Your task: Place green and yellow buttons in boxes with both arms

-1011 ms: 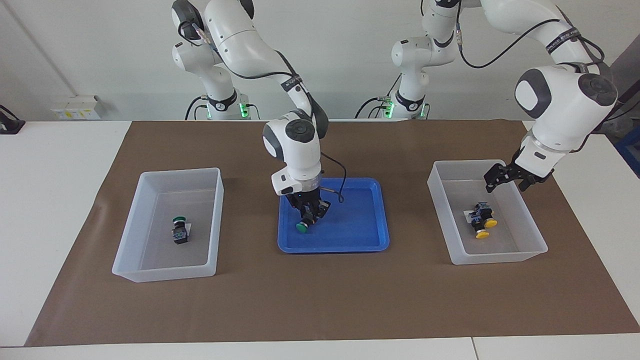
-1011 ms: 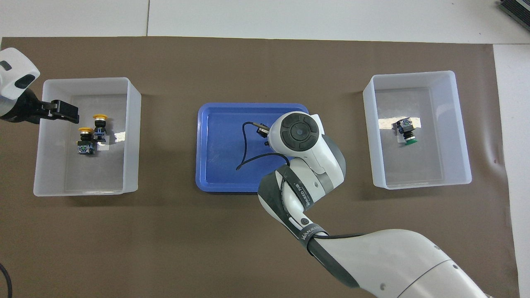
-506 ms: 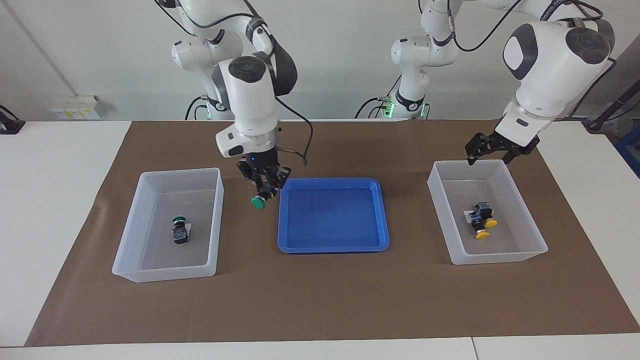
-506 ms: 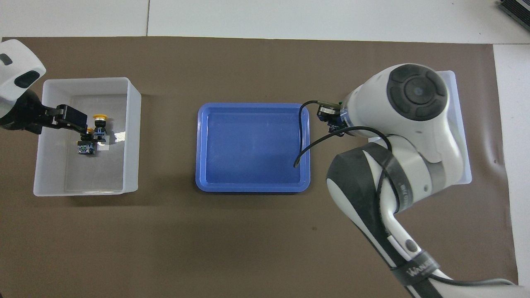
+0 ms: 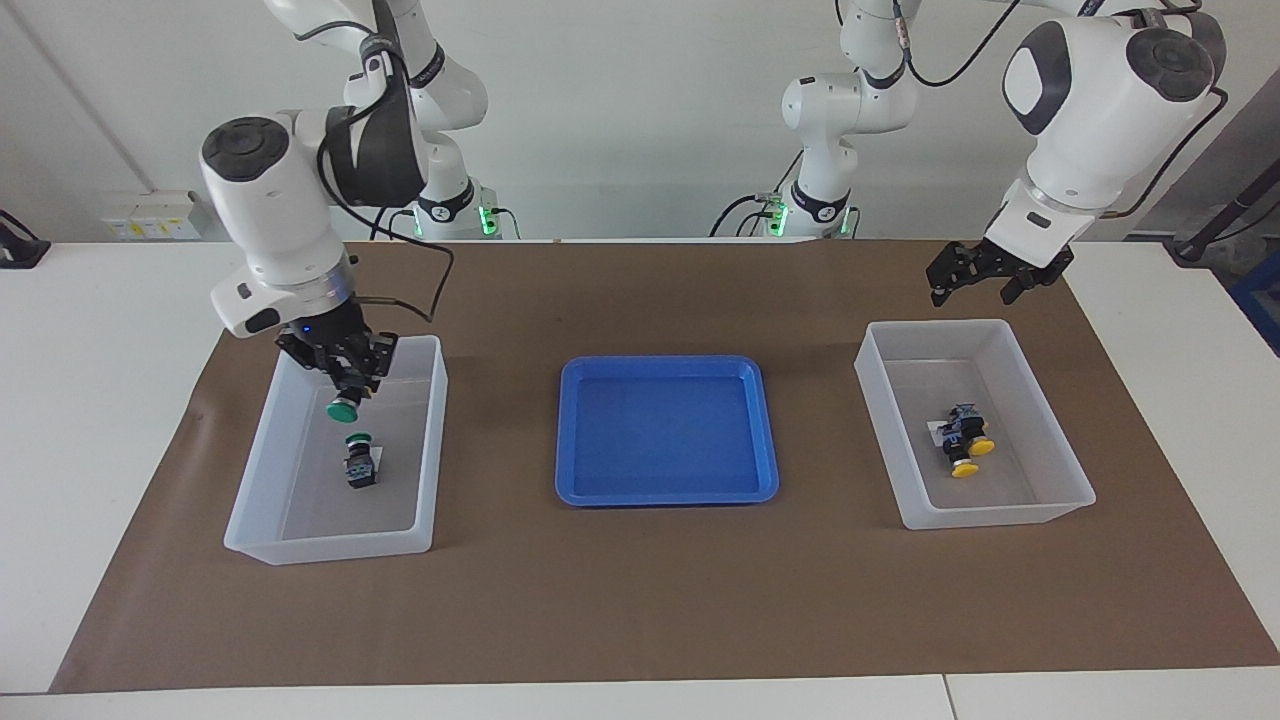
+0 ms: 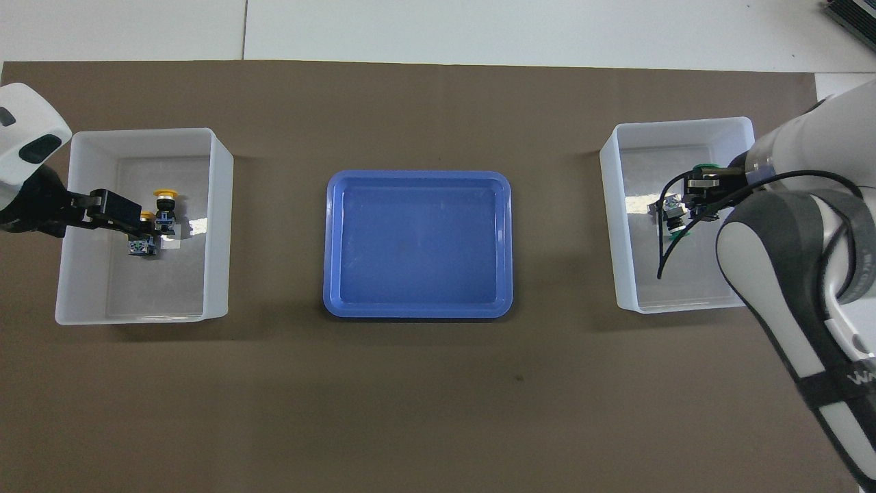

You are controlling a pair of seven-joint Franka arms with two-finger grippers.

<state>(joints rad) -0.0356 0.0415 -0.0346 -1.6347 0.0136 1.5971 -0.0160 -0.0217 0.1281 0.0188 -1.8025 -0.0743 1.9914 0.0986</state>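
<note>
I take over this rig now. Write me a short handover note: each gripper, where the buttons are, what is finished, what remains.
Right gripper: shut on a green button, raised over the box at the right arm's end.
Left gripper: open, empty, raised over the outer edge of the other box; this arm waits.
Done: one green button lies in the right arm's box; both yellow buttons lie in the left arm's box. The blue tray holds nothing.
Left: lower and release the held green button into its box beside the first, then withdraw.
</note>
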